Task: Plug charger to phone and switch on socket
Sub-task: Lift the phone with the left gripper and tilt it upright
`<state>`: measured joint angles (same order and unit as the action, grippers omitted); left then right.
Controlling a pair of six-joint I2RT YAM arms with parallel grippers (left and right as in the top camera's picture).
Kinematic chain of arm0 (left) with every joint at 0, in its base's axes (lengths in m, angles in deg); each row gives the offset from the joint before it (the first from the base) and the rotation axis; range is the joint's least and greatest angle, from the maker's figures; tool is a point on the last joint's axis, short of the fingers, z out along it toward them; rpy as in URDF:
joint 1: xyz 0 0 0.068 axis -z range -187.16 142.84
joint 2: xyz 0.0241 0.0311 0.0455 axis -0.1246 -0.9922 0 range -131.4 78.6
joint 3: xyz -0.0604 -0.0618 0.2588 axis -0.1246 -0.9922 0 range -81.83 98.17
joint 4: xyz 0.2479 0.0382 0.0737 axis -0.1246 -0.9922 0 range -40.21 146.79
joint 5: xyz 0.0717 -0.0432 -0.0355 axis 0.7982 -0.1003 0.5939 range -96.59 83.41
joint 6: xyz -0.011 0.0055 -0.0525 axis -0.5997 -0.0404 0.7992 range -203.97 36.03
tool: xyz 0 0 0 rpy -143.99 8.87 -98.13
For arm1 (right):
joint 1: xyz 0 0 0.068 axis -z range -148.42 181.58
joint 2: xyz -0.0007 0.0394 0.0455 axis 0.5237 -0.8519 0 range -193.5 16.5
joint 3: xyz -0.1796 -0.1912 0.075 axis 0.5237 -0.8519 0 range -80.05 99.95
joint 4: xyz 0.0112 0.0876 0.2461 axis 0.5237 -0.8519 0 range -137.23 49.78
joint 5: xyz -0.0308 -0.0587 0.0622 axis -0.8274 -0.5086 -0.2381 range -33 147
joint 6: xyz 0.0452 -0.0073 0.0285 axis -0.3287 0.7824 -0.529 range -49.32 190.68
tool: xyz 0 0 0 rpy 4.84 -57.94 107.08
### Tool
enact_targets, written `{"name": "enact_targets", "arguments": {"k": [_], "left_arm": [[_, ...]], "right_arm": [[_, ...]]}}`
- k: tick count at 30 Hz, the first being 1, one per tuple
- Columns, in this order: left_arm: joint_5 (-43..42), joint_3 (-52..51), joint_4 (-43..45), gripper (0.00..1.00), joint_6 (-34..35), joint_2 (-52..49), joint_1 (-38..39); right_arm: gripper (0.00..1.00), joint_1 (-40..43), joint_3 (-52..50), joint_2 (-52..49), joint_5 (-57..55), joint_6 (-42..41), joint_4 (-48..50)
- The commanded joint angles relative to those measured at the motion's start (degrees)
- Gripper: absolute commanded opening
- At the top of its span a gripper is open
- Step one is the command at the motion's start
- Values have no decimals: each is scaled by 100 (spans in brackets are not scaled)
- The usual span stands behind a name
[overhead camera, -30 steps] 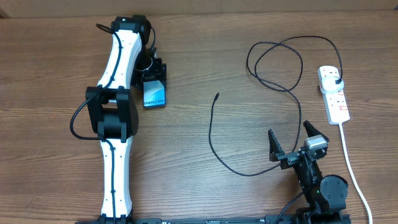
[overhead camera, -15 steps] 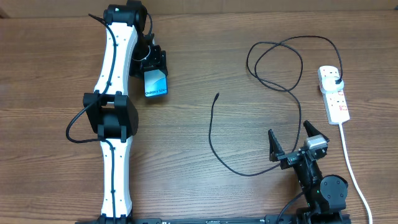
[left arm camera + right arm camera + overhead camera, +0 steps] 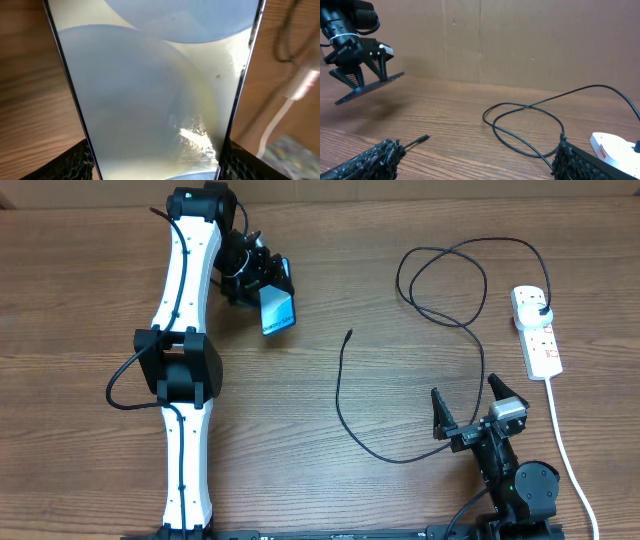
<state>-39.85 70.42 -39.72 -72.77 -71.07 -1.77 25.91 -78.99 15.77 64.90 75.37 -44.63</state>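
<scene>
Brown wood-grain table point(image 3: 90, 260) carries everything except the phone point(image 3: 278, 311), which the left jaws pinch by one end at about 11 o'clock. Its lit blue screen faces up and sticks out from them toward 5 o'clock. From the right wrist camera the phone point(image 3: 370, 87) hangs clear of the table, tilted with one end lower than the other. In the left wrist view its pale screen point(image 3: 150, 90) fills the frame, with a dark meshed finger point(image 3: 75, 162) pressed against each long edge. The right jaws, at 5 o'clock, are spread wide and hold nothing, and their tips are off the cable. The black charger cable point(image 3: 337, 385) runs in a long curve across the middle of the table. Its small connector tip point(image 3: 349, 333) lies loose near the centre, well apart from the phone, which sits at its 10 o'clock. The cable loops at about 1 o'clock and ends in a black plug point(image 3: 541, 309) seated in a white charger plugged into the white power strip point(image 3: 540, 345) at 2 o'clock. A thick white cord point(image 3: 566, 442) trails from the strip toward 5 o'clock.
</scene>
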Motion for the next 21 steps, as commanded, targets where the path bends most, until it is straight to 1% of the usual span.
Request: {"name": "enact_targets", "arguments": {"k": [1,6,9,17,21], "left_arm": [[-1029,168,-31,54,144,-42,-11],[-1563,168,-31,49,334,-42,-11],[-1853,166,-33,47,431,-42,-9],[-2889,168,-31,40,431,-42,-7],[-3145,166,-33,36,431,-42,0]], "right_arm": [[100,-26,-59,57,-57,-20,20],[100,-26,-59,57,-57,-20,20],[100,-26,-59,57,-57,-20,20],[100,-26,-59,57,-57,-20,20],[100,-26,-59,57,-57,-20,20]]}}
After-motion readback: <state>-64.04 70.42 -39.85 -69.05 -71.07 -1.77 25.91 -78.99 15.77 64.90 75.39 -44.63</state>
